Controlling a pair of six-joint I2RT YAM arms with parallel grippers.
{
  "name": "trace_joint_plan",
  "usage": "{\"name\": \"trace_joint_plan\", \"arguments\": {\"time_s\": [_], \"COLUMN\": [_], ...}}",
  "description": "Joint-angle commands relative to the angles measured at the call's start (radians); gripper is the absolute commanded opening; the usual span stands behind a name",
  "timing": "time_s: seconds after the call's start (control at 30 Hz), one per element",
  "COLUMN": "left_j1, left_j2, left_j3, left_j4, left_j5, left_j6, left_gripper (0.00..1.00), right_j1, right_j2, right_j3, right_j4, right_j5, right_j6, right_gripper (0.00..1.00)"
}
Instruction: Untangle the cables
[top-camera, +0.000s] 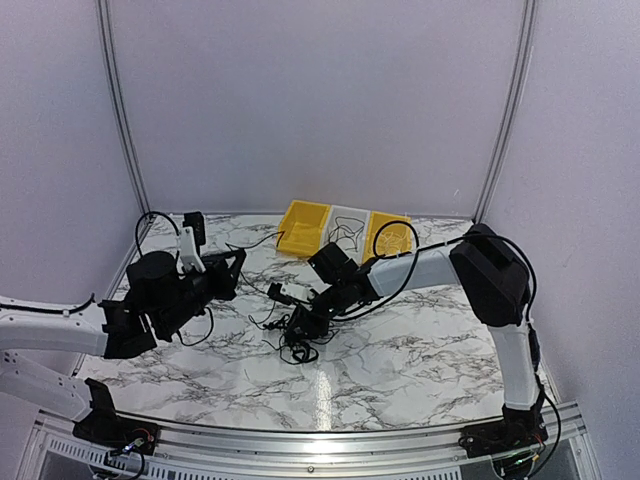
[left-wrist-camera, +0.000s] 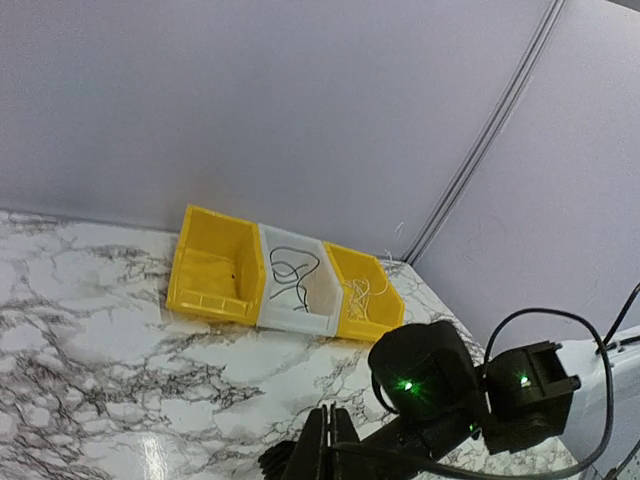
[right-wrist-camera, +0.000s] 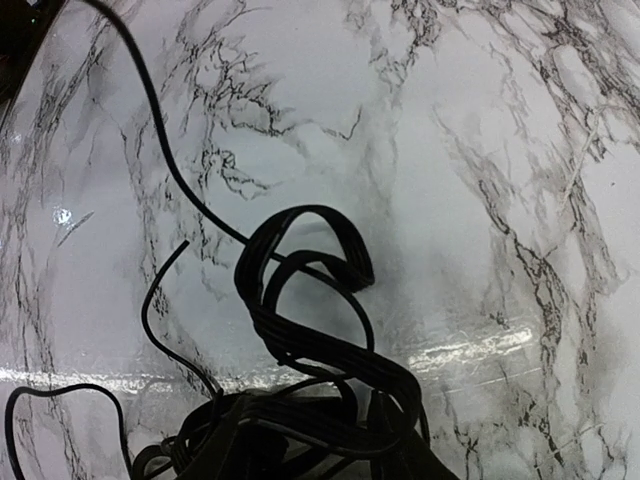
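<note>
Black cables (right-wrist-camera: 310, 340) knotted under my right gripper (top-camera: 298, 328), gap unclear; left gripper (top-camera: 230, 270) shut. Next: pinch one strand.

Three bins (top-camera: 300, 240) stand side by side at the table's (top-camera: 420, 350) back. A cable (left-wrist-camera: 290, 270) lies in the middle bin (left-wrist-camera: 285, 312), a second cable (left-wrist-camera: 362, 292) in the right bin (left-wrist-camera: 385, 302) (sides as the arms face them). The tangle (top-camera: 297, 342) lies well before the left bin (left-wrist-camera: 205, 270).

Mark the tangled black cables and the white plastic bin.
Tangled black cables (right-wrist-camera: 330, 360): right wrist view, on the bundled strands.
White plastic bin (left-wrist-camera: 285, 318): left wrist view, on its front wall.
</note>
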Motion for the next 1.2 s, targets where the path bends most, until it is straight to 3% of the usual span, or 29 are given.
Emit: {"name": "trace_joint_plan", "arguments": {"time_s": [0.0, 0.2, 0.33, 0.47, 0.7, 1.17], "left_j1": [0.006, 0.006, 0.004, 0.004, 0.004, 0.010], "left_j2": [-0.138, -0.173, -0.126, -0.104, -0.079, -0.080], "left_j3": [0.231, 0.598, 0.824, 0.927, 0.956, 0.703], "left_j4": [-0.200, -0.421, -0.536, -0.541, -0.543, -0.457], "left_j5": [-0.031, -0.031, -0.008, 0.011, -0.004, -0.079], "left_j6": [0.187, 0.408, 0.474, 0.517, 0.548, 0.473], "left_gripper": [0.00, 0.00, 0.00, 0.00, 0.00, 0.00], "right_j1": [0.003, -0.013, -0.020, -0.031, -0.073, -0.094], "right_j2": [0.033, 0.030, 0.030, 0.026, -0.025, -0.344], "right_j3": [-0.013, -0.018, -0.020, -0.029, -0.070, 0.050], "right_j4": [-0.057, -0.060, -0.072, -0.096, -0.116, -0.351], "right_j5": [0.093, 0.115, 0.117, 0.126, 0.125, 0.086], "right_j6": [0.022, 0.039, 0.038, 0.029, 0.005, -0.127], "right_gripper": [0.38, 0.54, 0.58, 0.58, 0.58, 0.64]}}
